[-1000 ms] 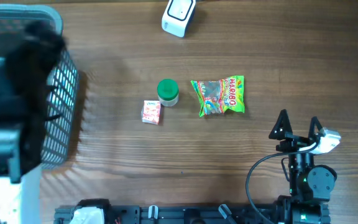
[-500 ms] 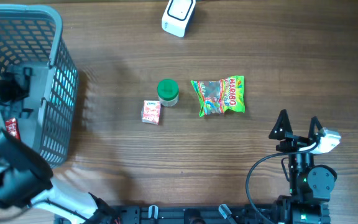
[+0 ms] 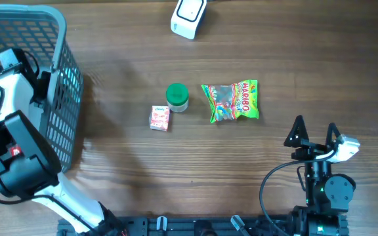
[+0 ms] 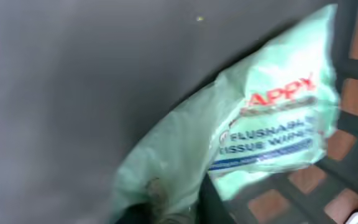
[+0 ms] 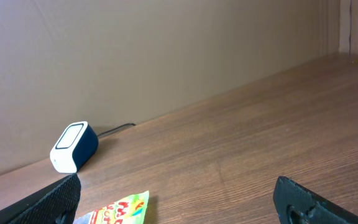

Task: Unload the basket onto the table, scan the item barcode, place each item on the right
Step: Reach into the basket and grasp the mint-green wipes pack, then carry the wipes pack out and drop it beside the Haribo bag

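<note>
Grey basket (image 3: 69,85), at the table's left edge: inside lies a green wipes pack (image 4: 272,118) printed "FLUSHABLE TISSUE WIPES". Candy bag (image 3: 231,100), mid-table, marked "HARIBO". Left gripper (image 4: 169,208), inside the basket, pinched tight on the pack's bunched corner. Right gripper (image 3: 315,128), fingers spread wide, empty.

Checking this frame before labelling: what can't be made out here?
- Barcodes on the candy bag, green-lidded jar and small box: overhead, too small or facing away.
- Wipes packet: left wrist view, motion-blurred; overhead, not visible under the left arm in the basket.
- Left gripper: shut, fingers cut off by the bottom edge, so a grip on the packet is unsure.
- Scanner: overhead, clipped by the top edge.
</note>
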`<move>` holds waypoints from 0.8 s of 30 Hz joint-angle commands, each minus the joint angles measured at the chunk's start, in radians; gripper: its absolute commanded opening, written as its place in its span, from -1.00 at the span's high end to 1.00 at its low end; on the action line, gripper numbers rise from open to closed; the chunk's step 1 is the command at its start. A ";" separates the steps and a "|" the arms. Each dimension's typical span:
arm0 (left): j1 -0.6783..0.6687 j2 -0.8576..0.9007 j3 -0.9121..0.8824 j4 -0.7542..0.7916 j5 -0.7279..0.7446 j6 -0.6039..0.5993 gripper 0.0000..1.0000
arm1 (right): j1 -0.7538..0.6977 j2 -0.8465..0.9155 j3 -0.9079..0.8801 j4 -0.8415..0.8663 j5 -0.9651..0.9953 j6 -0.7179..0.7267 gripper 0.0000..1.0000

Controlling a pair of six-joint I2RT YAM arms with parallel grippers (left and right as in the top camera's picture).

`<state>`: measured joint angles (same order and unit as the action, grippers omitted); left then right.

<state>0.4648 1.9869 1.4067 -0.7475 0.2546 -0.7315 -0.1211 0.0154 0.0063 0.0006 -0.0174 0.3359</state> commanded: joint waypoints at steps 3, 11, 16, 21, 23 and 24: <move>0.064 -0.120 -0.054 -0.076 -0.089 0.006 0.92 | -0.001 -0.008 -0.001 0.005 0.010 -0.011 -0.99; 0.171 -0.907 0.009 -0.111 -0.080 -0.093 0.92 | -0.001 -0.008 -0.001 0.005 0.010 -0.011 -1.00; -0.176 -1.086 -0.001 -0.132 0.041 -0.087 0.92 | -0.001 -0.008 -0.001 0.005 0.010 -0.011 -0.99; -0.705 -0.790 -0.055 -0.017 0.006 0.053 0.92 | -0.001 -0.008 -0.001 0.005 0.010 -0.011 -0.99; -0.833 -0.639 -0.055 0.029 0.006 0.079 0.92 | -0.001 -0.008 -0.001 0.005 0.010 -0.011 -0.99; -0.893 -0.557 -0.055 0.056 0.006 0.082 0.92 | -0.001 -0.008 -0.001 0.005 0.010 -0.011 -0.99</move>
<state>-0.2699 1.2575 1.3651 -0.7403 0.2565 -0.7177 -0.1211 0.0154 0.0063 0.0006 -0.0174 0.3359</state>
